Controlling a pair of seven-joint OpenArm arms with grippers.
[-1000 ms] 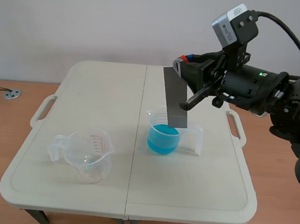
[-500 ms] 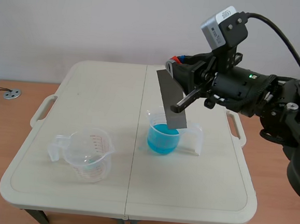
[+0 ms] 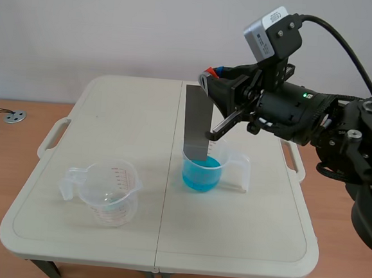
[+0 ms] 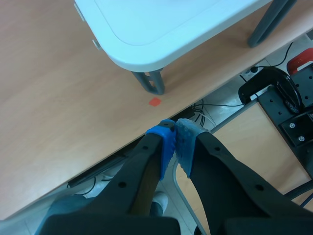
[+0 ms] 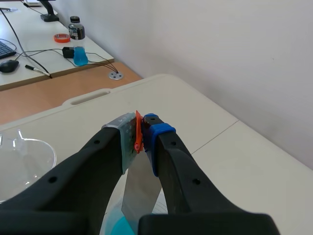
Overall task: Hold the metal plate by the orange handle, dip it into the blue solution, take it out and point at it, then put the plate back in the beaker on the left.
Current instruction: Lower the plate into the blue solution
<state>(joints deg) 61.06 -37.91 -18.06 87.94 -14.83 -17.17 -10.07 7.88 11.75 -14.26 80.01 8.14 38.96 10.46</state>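
Two grippers, one load. Your right gripper (image 3: 208, 83) hangs above the table's right half, fingers clamped tight on the thin orange handle (image 5: 138, 131) at the top of the flat grey metal plate (image 3: 197, 124). The right wrist view shows that handle pinched btw both pads, no gap. The plate hangs approx upright w/ a slight tilt. Its lower edge is inside the clear plastic beaker w/ a side handle (image 3: 236, 172) that holds the blue solution (image 3: 201, 177). The edge sits at about liquid level; you can't tell how deep it goes. That beaker stands just right of the table's centre seam.

A second clear plastic beaker w/ red scale marks (image 3: 107, 200) stands front-left on the white folding table (image 3: 248, 247), well apart from the blue one.

Your left gripper (image 4: 175, 131) is down off the table, over the wooden floor (image 4: 58, 98), near a table corner & a grey leg (image 4: 152, 82). Its blue pads (image 4: 164, 142) press together w/ nothing btw them.
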